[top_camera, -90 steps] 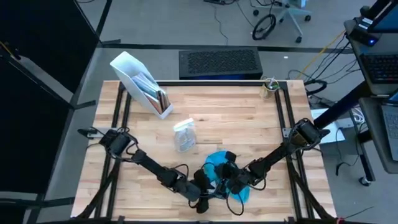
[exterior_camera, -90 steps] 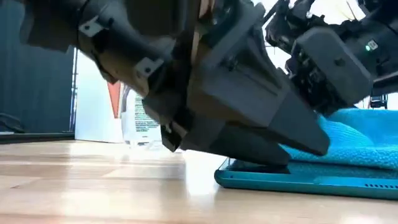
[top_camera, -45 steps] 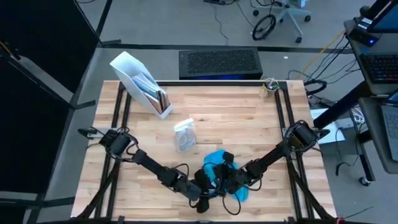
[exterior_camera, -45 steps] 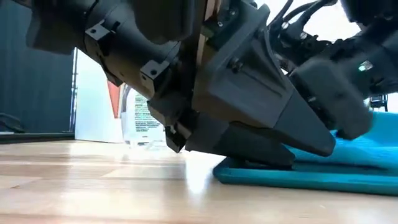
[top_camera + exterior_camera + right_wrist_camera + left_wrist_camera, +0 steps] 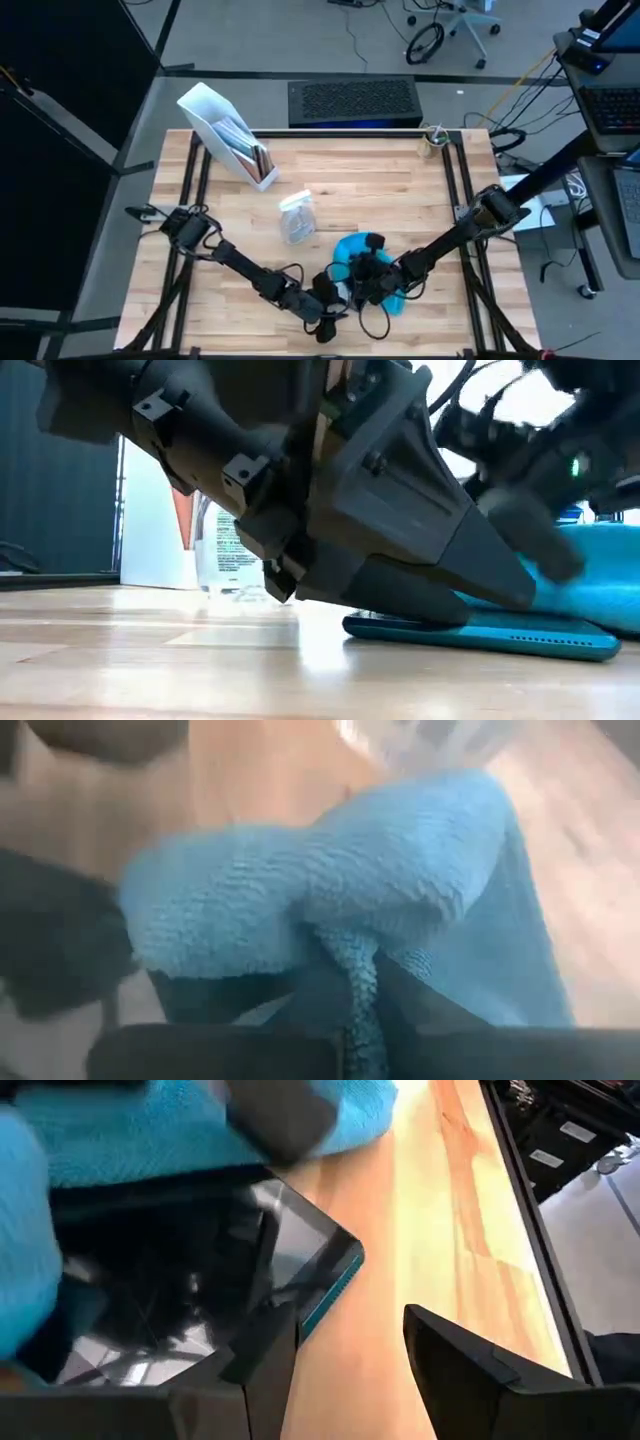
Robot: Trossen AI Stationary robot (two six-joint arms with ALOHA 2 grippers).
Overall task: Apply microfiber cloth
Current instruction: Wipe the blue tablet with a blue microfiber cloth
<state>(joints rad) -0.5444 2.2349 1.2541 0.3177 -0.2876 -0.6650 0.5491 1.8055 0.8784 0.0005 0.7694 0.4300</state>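
Observation:
The bright blue microfiber cloth (image 5: 360, 250) lies bunched on a flat dark tablet with a teal edge (image 5: 480, 630) at the table's near middle. My right gripper (image 5: 372, 285) is shut on the cloth, which fills the right wrist view (image 5: 300, 890). My left gripper (image 5: 335, 300) is open at the tablet's left end. One finger lies over the screen (image 5: 180, 1280); the other stands past the teal edge, over bare wood. The cloth (image 5: 150, 1130) covers the screen's far part. My left gripper rests one finger (image 5: 265, 1350) on the tablet's screen next to its corner (image 5: 335, 1255), coming in low from the table's left. In the low view the fingertip (image 5: 410, 610) sits on the tablet's left end, and the tablet lies flat on the wood. My right gripper pinches a gathered fold of the cloth (image 5: 350, 985) between its two fingers, coming in low from the table's right. The rest of the cloth bulges out ahead of the fingers and lies on the tablet.
A clear spray bottle (image 5: 296, 215) stands just beyond the tablet, toward the table's middle. A white file holder (image 5: 225, 135) is at the far left, a dark computer case lies past the far edge, and a small jar (image 5: 433, 138) sits at the far right corner.
My right gripper has dragged the cloth over the tablet, first a little toward the table's left, then toward the right edge. The cloth now lies farther right, baring more of the tablet's left part. The left gripper has stayed on the tablet's left end.

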